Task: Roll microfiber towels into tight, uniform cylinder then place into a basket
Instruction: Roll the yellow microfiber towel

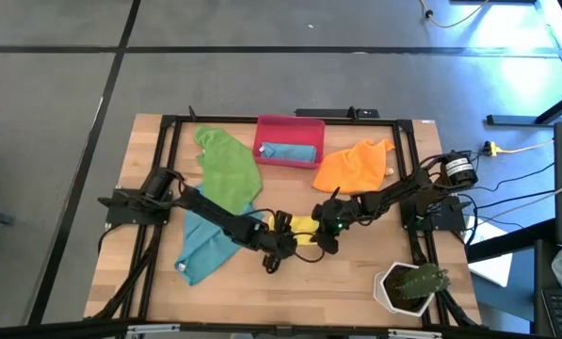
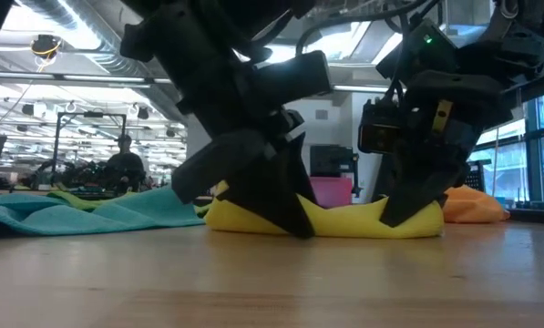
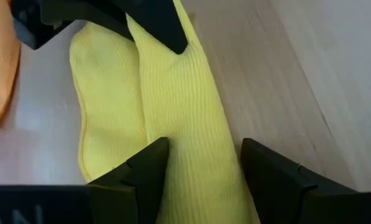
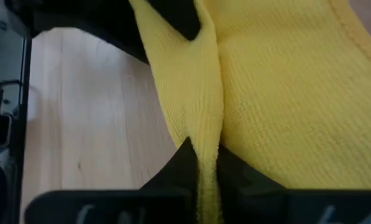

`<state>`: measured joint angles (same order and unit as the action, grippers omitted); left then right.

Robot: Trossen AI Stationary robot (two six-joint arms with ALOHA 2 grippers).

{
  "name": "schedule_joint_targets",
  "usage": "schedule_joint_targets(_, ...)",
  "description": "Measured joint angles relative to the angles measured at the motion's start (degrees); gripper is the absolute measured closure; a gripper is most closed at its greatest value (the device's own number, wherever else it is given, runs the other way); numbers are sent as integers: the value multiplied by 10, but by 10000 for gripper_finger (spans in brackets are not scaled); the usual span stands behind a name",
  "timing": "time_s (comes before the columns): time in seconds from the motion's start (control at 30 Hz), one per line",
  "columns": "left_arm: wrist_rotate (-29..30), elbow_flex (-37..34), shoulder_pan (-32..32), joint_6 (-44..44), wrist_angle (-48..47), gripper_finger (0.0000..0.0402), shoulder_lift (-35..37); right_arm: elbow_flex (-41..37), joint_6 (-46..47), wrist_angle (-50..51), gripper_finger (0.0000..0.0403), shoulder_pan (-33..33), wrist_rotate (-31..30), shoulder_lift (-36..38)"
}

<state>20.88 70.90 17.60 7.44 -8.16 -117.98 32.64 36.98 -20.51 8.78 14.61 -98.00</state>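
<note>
The yellow towel (image 1: 301, 227) lies bunched lengthwise on the table's middle, between my two grippers. My left gripper (image 3: 201, 152) stands open at its left end, one finger on either side of a raised yellow ridge (image 3: 197, 124). My right gripper (image 4: 202, 155) is shut on the towel's right part. The red-pink basket (image 1: 304, 125) sits at the far edge with a teal towel (image 1: 290, 152) inside. Flat on the table lie a green towel (image 1: 229, 169), a teal towel (image 1: 203, 247) and an orange towel (image 1: 354, 167). My left gripper's open fingers (image 3: 149, 169) straddle the ridge of the yellow towel from above, slanting down from the table's left; I cannot tell whether they touch it. My right gripper pinches an upstanding fold of the yellow towel (image 4: 201, 127) between its two fingers, slanting down from the table's right. The fold holds several layers. The rest of the towel lies on the table (image 2: 344, 221).
A white pot with a plant (image 1: 409, 286) stands at the near right corner. A black frame (image 1: 168, 127) runs round the table's edge. Bare wood (image 1: 290, 292) lies near the front edge, between the teal towel and the pot.
</note>
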Motion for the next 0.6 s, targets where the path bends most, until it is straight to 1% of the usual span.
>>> schedule_joint_targets(0.13,-22,1,-8,-12,-6,215,-3,0,-54,-4,349,0,1,0)
schedule_joint_targets(0.27,-32,1,-9,-27,-14,239,-4,0,-85,-5,326,0,-5,7)
schedule_joint_targets(0.43,-46,0,-9,-28,-14,282,-5,1,-119,4,318,0,-15,41)
schedule_joint_targets(0.6,-47,-1,-10,-29,-14,336,-5,1,-152,48,317,3,-32,109)
